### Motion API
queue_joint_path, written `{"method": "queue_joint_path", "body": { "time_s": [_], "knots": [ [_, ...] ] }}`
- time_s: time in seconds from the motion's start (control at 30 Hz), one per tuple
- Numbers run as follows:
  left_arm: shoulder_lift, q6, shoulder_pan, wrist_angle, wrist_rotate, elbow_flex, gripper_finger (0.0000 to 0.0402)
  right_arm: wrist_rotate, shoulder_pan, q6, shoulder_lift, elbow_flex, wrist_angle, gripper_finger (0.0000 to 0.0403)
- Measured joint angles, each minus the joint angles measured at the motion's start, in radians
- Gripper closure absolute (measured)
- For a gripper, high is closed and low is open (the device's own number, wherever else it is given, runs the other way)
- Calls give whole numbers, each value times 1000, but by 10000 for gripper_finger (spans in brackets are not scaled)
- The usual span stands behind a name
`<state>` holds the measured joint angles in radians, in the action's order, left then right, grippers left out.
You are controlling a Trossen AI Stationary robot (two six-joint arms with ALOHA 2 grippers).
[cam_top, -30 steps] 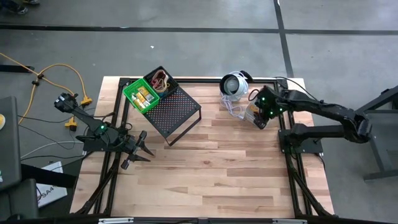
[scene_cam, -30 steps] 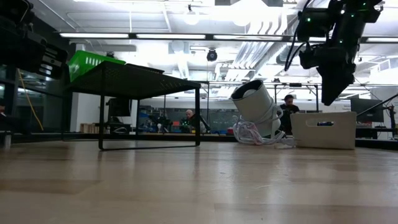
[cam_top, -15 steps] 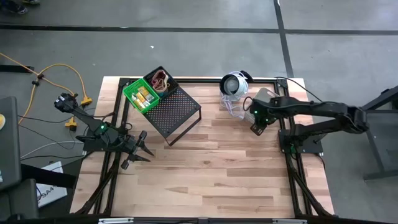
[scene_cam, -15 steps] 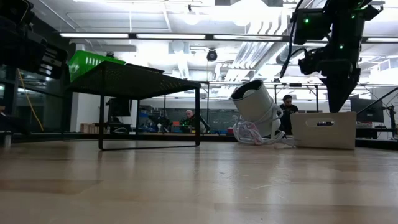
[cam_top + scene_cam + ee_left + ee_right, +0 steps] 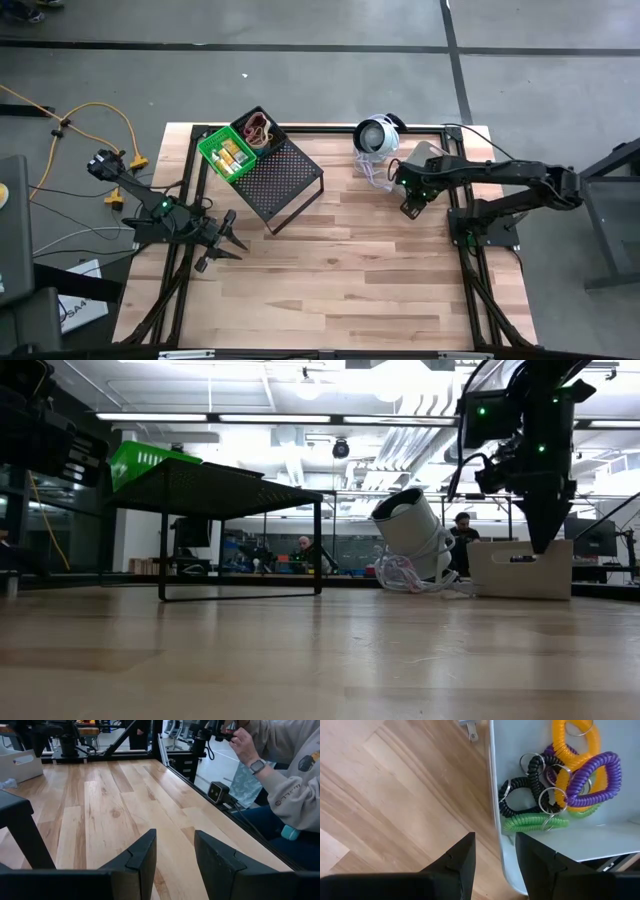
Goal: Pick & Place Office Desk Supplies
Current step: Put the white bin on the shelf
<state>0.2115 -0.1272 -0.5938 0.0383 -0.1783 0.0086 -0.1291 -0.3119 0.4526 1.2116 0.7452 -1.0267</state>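
While its fingers stand apart (holding nothing), right end effector [image 5: 493,851] hangs over grey bin [image 5: 540,845] — coiled loops [image 5: 555,780] inside.

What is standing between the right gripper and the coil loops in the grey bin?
Nothing visible. The right gripper hangs open over the grey bin's near wall; the coil loops lie uncovered just beyond it.

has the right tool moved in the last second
Yes. In the high view the right tool has shifted slightly toward the table's near side, away from the grey bin, ending below the white device.
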Motion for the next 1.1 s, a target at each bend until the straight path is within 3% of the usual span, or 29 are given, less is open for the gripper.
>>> {"method": "queue_joint_path", "body": {
  "time_s": [0.43,0.87,1.1],
  "knots": [
    [0,0,0,0,1,0,273,3,0,55,95,0,-31,280],
    [0,0,0,0,1,0,273,30,0,113,106,0,-70,388],
    [0,0,0,0,5,0,273,69,19,142,105,2,-65,397]
  ]
}}
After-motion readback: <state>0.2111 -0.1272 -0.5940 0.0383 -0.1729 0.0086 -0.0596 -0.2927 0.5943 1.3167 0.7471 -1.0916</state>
